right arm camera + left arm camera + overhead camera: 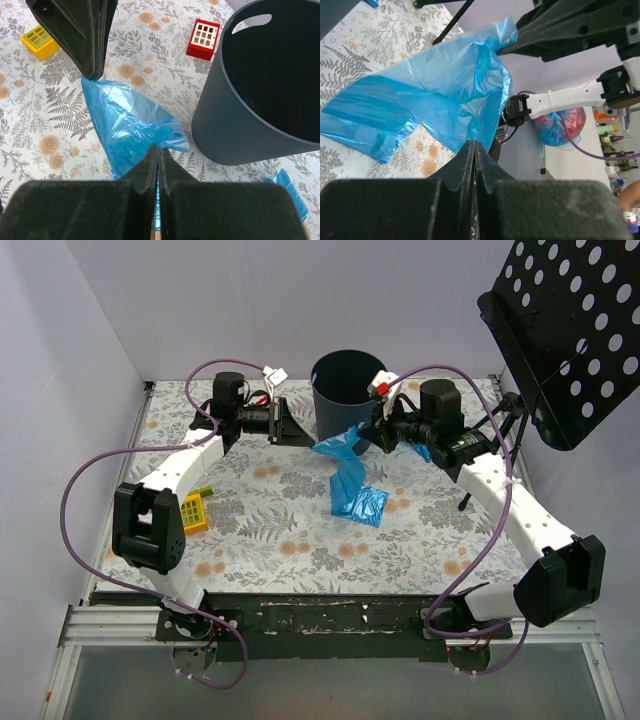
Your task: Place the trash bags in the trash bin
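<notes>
The trash bag [352, 485] is thin, soft and very light. It crinkles, flops and can slip, so pinch it tight at a corner. It is bright blue and a bit see-through. One end lies on the flowery table [270, 530], and the other end is lifted just beside the trash bin [340, 415]. The right gripper [158, 148] is squeezed shut on one edge. The left gripper [474, 144] is closed too and seems to pinch another corner. Another small blue bag [287, 192] lies by the bin.

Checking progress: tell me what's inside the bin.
The bin shows only dark inner wall; the bag is outside it. Floor hidden: cut off in the right wrist view, too dark from above.
</notes>
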You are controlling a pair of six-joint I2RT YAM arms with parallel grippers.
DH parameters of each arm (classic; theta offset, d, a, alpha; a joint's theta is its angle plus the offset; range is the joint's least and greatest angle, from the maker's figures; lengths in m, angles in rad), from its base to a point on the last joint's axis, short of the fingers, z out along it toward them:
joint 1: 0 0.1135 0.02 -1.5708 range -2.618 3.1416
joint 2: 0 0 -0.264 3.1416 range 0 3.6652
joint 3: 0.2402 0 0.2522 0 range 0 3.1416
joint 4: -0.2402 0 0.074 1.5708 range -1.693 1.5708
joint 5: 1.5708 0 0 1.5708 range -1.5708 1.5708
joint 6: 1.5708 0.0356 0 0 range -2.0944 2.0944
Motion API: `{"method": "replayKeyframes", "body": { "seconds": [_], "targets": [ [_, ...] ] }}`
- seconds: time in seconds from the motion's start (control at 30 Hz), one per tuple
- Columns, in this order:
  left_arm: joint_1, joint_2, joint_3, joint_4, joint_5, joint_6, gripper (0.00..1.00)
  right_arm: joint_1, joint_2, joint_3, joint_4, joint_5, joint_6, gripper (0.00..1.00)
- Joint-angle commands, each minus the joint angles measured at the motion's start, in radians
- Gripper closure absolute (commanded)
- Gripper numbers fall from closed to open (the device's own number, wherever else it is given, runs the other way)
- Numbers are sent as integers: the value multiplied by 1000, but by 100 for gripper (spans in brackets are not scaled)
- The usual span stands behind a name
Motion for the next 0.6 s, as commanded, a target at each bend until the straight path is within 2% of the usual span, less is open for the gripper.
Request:
{"method": "replayKeyframes", "body": {
  "seconds": [0.0, 0.13, 0.27, 0.33, 0.43, 0.47, 0.57],
  "targets": [
    [1, -51, 88, -223, 3, 213, 100, -1, -28, 60, 73, 27, 15, 99],
    [-1, -43, 166, -424, -38, 410, 100, -1, -7, 144, 73, -9, 5, 99],
    [-1, -69, 203, -559, -81, 522, 100, 1, 2, 194, 73, -44, 3, 99],
    [2, -94, 209, -583, -103, 553, 100, 4, 2, 203, 68, -67, -27, 99],
    [11, -164, 203, -535, -131, 556, 100, 21, -8, 201, 44, -87, -103, 99],
    [16, -200, 199, -502, -141, 556, 95, 30, -10, 204, 30, -96, -129, 99],
    [18, -299, 176, -399, -196, 556, 62, 56, -8, 227, -25, -128, -224, 99]
  ]
}}
